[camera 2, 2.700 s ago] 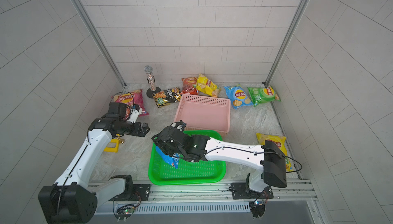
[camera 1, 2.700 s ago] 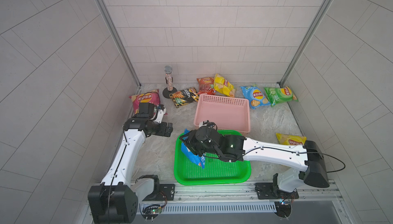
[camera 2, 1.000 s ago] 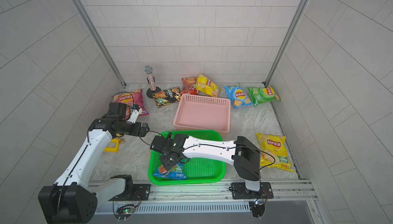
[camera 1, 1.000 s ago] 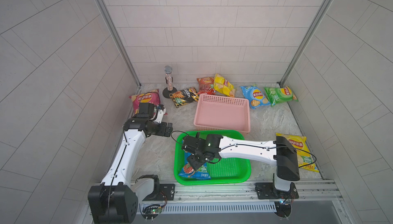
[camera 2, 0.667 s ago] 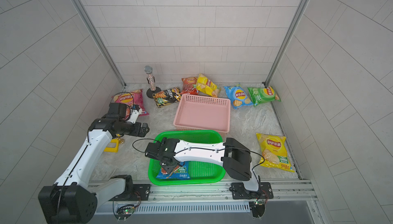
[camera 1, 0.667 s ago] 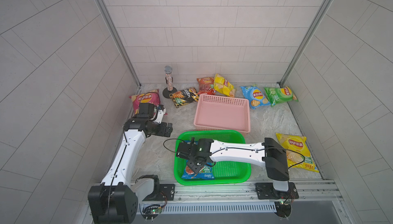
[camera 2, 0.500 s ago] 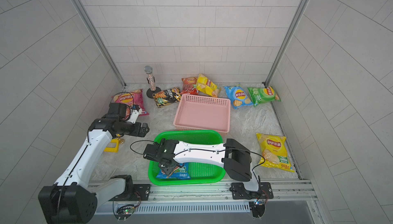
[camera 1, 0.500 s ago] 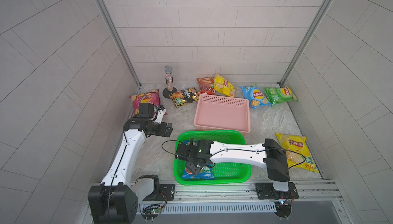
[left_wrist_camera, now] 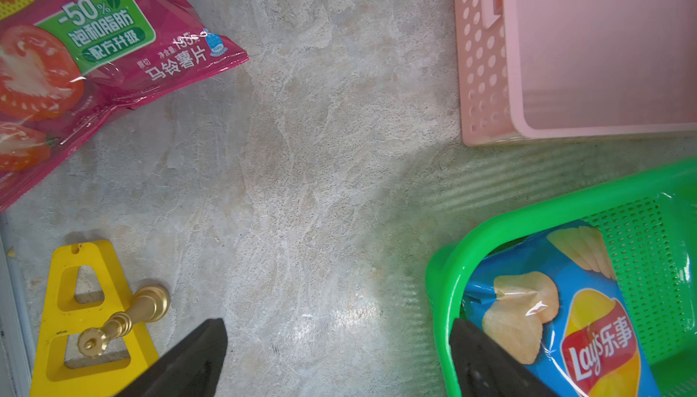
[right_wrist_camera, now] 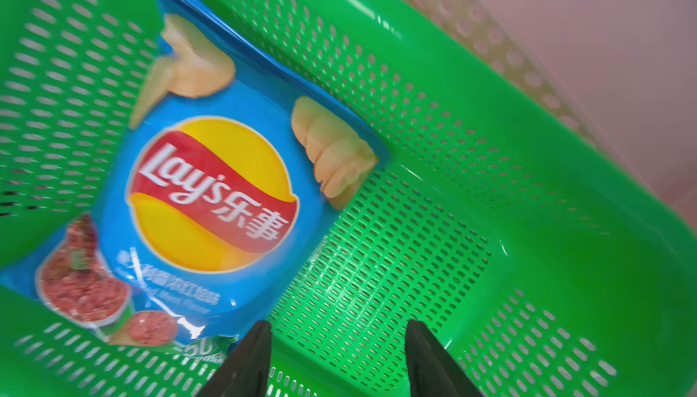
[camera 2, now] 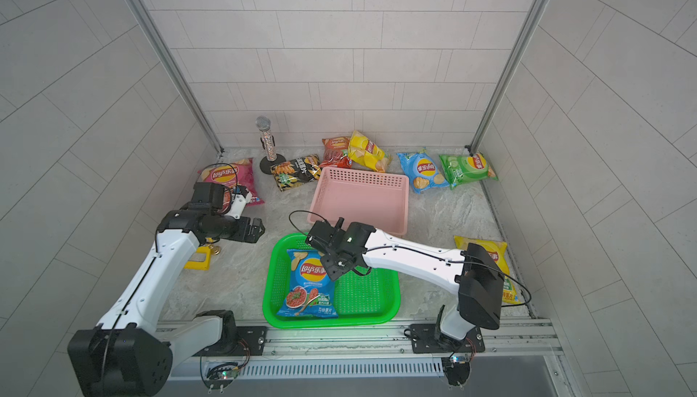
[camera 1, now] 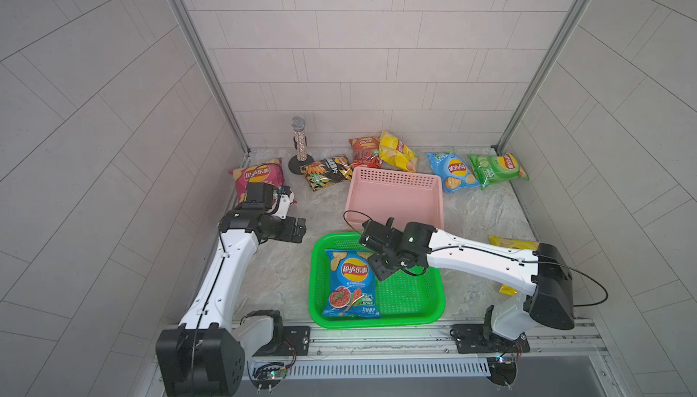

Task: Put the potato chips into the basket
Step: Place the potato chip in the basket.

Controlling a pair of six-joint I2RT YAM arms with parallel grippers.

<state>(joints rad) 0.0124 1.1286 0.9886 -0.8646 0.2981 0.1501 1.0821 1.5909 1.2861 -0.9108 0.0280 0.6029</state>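
A blue bag of potato chips point(camera 1: 350, 283) point(camera 2: 309, 285) point(right_wrist_camera: 211, 195) lies flat, face up, in the left half of the green basket point(camera 1: 377, 321) point(camera 2: 332, 321). My right gripper point(camera 1: 381, 268) point(camera 2: 333, 268) point(right_wrist_camera: 337, 333) hovers over the basket beside the bag's upper right corner, open and empty. My left gripper point(camera 1: 298, 229) point(camera 2: 256, 229) point(left_wrist_camera: 339, 333) hangs open over bare table, left of the basket. Other bags lie along the back: magenta point(camera 1: 258, 180), black point(camera 1: 326, 172), red point(camera 1: 364, 150), yellow point(camera 1: 396, 155), blue point(camera 1: 454, 170), green point(camera 1: 496, 166).
An empty pink basket point(camera 1: 396, 175) stands just behind the green one. Another yellow chip bag point(camera 1: 511, 243) lies under my right arm. A glittery microphone point(camera 1: 300, 146) stands at the back left. A yellow stand with a brass knob point(camera 2: 200, 257) lies under my left arm.
My right gripper has pulled away from the basket's front left to its back middle. The blue bag lies free in the basket. The left arm has not moved.
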